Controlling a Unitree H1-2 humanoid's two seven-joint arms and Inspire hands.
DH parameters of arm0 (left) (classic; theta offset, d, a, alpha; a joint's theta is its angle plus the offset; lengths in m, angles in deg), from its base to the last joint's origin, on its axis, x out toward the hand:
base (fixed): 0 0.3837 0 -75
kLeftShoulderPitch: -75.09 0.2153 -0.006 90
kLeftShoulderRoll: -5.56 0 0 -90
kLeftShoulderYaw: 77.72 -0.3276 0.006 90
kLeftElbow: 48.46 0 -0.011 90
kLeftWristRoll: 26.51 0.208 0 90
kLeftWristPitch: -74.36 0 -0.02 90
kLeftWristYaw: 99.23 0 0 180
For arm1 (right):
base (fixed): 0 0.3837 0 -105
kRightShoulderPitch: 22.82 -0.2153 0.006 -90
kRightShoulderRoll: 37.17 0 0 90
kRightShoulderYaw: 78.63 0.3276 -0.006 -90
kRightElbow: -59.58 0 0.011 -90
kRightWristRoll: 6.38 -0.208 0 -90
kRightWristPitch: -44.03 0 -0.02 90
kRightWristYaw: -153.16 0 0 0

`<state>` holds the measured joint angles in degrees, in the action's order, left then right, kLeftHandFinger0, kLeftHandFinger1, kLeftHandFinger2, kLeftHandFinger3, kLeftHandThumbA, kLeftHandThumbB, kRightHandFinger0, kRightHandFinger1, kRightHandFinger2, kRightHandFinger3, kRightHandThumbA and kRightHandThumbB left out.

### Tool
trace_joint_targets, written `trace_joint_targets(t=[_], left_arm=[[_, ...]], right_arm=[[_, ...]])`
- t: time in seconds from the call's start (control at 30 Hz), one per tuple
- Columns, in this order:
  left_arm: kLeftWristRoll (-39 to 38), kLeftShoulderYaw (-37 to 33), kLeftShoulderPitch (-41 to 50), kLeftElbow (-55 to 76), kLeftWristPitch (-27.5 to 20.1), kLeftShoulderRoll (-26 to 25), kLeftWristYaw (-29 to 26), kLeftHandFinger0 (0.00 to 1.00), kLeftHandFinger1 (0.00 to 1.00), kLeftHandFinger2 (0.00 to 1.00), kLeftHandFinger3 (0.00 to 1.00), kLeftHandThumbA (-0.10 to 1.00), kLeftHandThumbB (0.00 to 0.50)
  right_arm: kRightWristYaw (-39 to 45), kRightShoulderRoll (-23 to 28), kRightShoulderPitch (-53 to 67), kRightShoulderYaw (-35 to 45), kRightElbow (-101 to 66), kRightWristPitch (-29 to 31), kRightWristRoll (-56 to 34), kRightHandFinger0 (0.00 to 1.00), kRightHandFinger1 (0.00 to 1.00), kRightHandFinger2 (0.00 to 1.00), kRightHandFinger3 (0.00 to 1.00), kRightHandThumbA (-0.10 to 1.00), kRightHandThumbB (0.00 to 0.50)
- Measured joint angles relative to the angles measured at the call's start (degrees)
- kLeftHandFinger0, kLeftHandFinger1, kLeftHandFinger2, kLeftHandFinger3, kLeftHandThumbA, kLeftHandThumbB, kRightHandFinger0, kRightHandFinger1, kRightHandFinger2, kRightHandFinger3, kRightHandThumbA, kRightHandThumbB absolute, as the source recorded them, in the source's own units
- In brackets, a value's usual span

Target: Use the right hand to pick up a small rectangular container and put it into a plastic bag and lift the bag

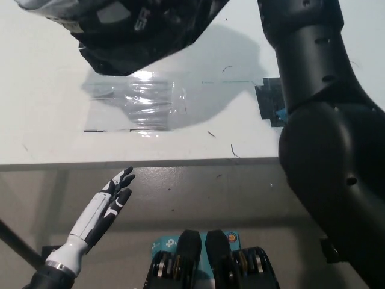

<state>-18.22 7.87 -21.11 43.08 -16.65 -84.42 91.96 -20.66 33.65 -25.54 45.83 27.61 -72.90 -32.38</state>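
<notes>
- The step in hand looks like the last one: the lift of the plastic bag (pixel 138 30), a dark, crinkled bag with a grey patch at its upper left corner.
- The bag hangs at the top of the head view, clear of the white table (pixel 48 120), with its top cut off by the picture's edge.
- It casts a soft grey shadow on the table below and to its right, which fits a bag held well up in the air.
- The small rectangular container is not visible; it is judged to be inside the bag, but the frame cannot confirm that.
- A sheet of clear crinkled film (pixel 141 102) lies flat on the table under the bag, apart from it.
- The right arm (pixel 319 120), black and bulky, rises along the right side and leaves the picture at the top.
- Its hand is out of view, so how its fingers stand, and whether they grip the bag, cannot be told from here.
- The left hand (pixel 111 201) rests low at the lower left, below the table's front edge, fingers straight and a little spread, holding nothing and touching nothing.
- The next move calls for a steady hold, so the bag does not swing or slip.
</notes>
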Motion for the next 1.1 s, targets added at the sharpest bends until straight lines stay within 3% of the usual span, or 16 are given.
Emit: trace_joint_targets(t=[0.17,0.3,0.33,0.4,0.47,0.53,0.7,0.8,0.93,0.97,1.1], left_arm=[[0.2,-0.4,0.0,0.0,0.0,-0.1,0.0,0.98,1.0,1.0,1.0,1.0,0.165],[0.6,-0.7,-0.3,0.3,0.1,-0.2,0.2,0.98,1.0,1.0,1.0,1.0,0.161],[0.7,-0.8,-0.5,0.5,0.1,-0.4,0.3,0.97,1.0,1.0,1.0,1.0,0.157],[0.8,-0.8,-0.9,0.6,0.2,-0.6,0.4,0.97,1.0,1.0,1.0,0.99,0.15],[1.0,-0.9,-1.6,0.8,0.2,-0.8,0.4,0.99,1.0,1.0,1.0,0.98,0.147],[1.2,-1.1,-1.6,1.2,0.3,-0.9,0.5,0.99,1.0,1.0,1.0,0.98,0.146],[1.6,-1.3,-1.8,2.0,0.5,-1.2,0.9,0.98,1.0,1.0,1.0,0.97,0.136],[1.8,-1.3,-1.9,2.0,0.8,-1.5,1.1,0.97,1.0,1.0,1.0,0.96,0.129],[1.8,-1.3,-2.1,2.0,1.2,-1.6,1.6,0.98,1.0,1.0,1.0,0.95,0.155],[1.8,-1.3,-2.3,2.0,1.4,-1.6,1.7,0.99,1.0,1.0,1.0,0.96,0.152],[1.8,-1.4,-2.3,2.0,1.5,-1.7,1.8,0.99,1.0,1.0,1.0,0.97,0.15]], right_arm=[[-0.8,0.0,-2.8,0.3,-0.2,0.0,-1.1,0.0,0.22,0.63,0.78,0.05,0.022],[-1.1,-0.1,-5.2,0.3,0.6,0.7,-1.7,0.0,0.22,0.63,0.85,0.0,0.019],[-1.2,-0.3,-6.2,0.3,1.5,1.7,-2.0,0.0,0.2,0.59,0.84,-0.02,0.033],[-1.2,-0.5,-6.7,0.2,2.5,2.7,-2.1,0.0,0.2,0.61,0.87,-0.06,0.06],[-1.2,-1.5,-6.3,-0.7,6.3,5.4,-2.2,0.0,0.12,0.56,0.81,-0.07,0.082],[-1.2,-2.3,-4.8,-1.5,9.3,6.7,-2.1,0.0,0.12,0.55,0.76,0.0,0.102],[-1.2,-3.2,0.2,-3.1,13.9,8.7,-1.8,0.0,0.08,0.51,0.68,-0.04,0.097],[-1.2,-3.2,1.5,-6.2,14.6,10.0,-0.6,0.0,0.1,0.52,0.68,-0.03,0.114],[-1.2,-3.1,1.8,-9.9,15.2,11.7,1.2,0.0,0.11,0.53,0.63,-0.06,0.12],[-1.2,-3.1,2.0,-10.8,15.5,12.2,1.6,0.0,0.11,0.51,0.58,0.01,0.109],[-1.2,-3.1,3.0,-13.2,17.1,13.9,3.0,0.0,0.07,0.48,0.49,-0.01,0.126]])
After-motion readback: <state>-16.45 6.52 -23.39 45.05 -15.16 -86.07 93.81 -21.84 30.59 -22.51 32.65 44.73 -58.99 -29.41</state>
